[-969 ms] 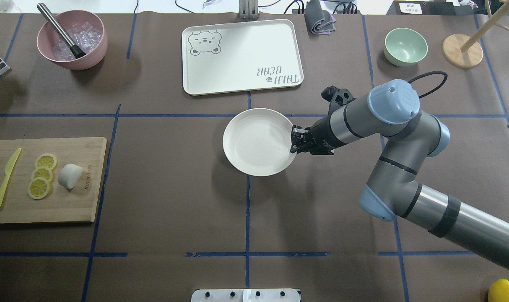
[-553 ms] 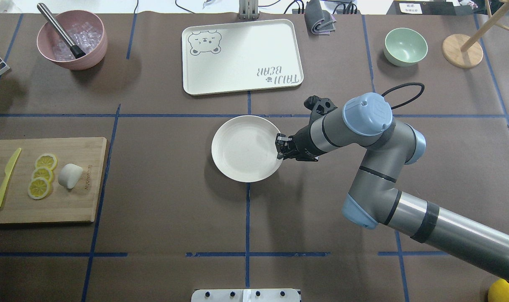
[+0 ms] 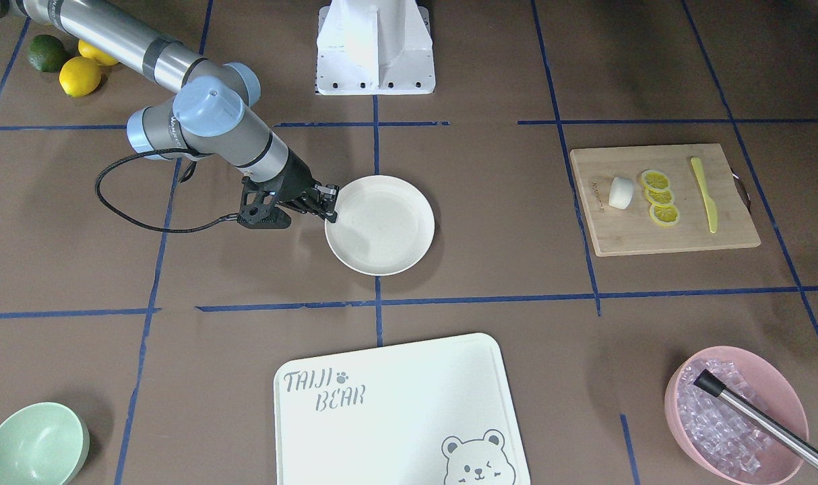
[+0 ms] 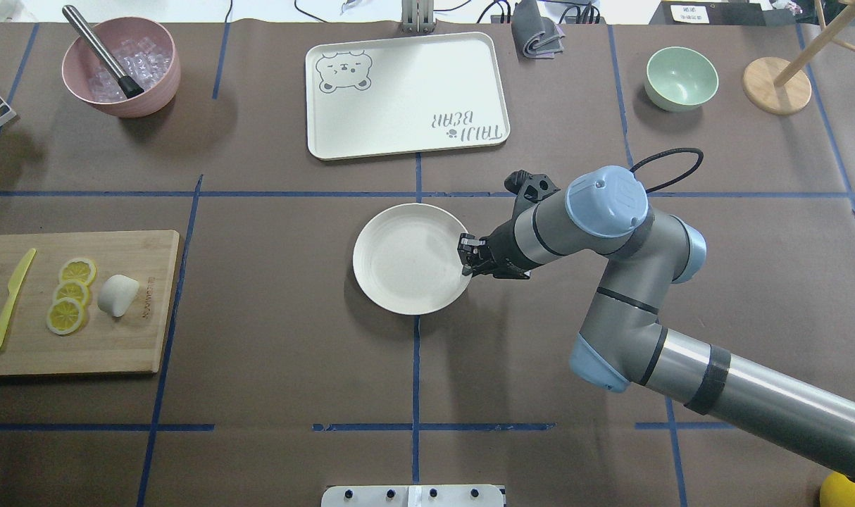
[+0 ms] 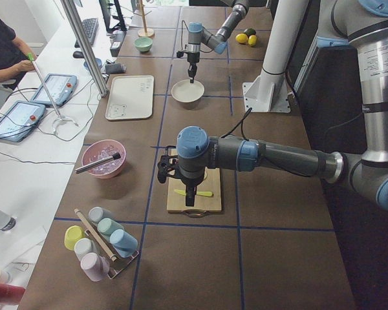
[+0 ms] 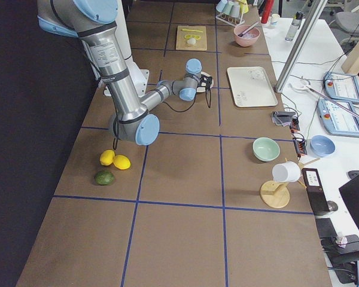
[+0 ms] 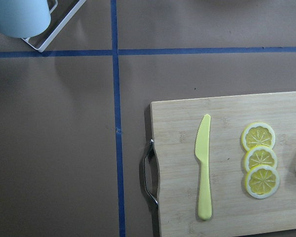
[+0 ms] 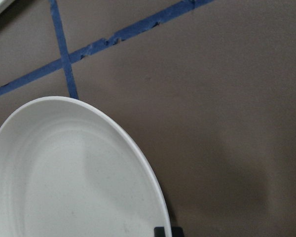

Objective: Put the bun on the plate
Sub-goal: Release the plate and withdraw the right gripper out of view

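Right pincer (image 4: 467,262) clenched on the right rim of the plate (image 4: 399,264), at mid-tabletop (image 4: 272,352). Bun (image 4: 117,294) lies on the wooden cutting board (image 4: 110,345) at the tabletop's left side, just right of three lemon slices (image 4: 68,294) and well apart from the plate. Left pincer (image 5: 189,197) hangs over that board; cannot tell whether it is released or clenched.

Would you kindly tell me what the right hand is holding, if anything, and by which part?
The right hand holds the plate by its rim, on the arm's side.
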`<state>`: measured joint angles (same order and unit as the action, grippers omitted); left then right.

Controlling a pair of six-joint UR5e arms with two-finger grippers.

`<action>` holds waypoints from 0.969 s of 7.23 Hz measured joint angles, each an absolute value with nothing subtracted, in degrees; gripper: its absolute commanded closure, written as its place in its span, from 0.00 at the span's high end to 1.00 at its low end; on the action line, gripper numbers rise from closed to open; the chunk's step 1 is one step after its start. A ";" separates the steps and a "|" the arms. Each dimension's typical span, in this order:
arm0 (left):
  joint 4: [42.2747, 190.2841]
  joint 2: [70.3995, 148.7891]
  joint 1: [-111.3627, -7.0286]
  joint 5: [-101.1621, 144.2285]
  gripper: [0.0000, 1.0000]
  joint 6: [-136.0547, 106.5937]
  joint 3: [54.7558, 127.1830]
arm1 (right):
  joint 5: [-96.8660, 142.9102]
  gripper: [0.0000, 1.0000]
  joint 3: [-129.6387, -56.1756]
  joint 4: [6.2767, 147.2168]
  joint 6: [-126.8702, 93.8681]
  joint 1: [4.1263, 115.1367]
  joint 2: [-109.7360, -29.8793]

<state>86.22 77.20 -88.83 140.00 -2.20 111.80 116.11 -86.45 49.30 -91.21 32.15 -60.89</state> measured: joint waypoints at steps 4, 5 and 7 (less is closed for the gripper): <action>86.22 77.18 -88.86 140.01 1.00 -2.22 111.80 | 116.19 1.00 -86.44 49.45 -91.11 31.82 -61.16; 86.22 77.17 -88.86 140.01 1.00 -2.22 111.80 | 116.19 1.00 -86.45 49.47 -91.12 31.82 -61.24; 86.76 77.25 -88.81 140.07 1.00 -2.24 111.93 | 117.08 1.00 -89.33 49.48 -91.06 33.30 -62.99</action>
<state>86.76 77.25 -88.81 140.07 -2.24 111.93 117.08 -89.33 49.48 -91.06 33.30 -62.99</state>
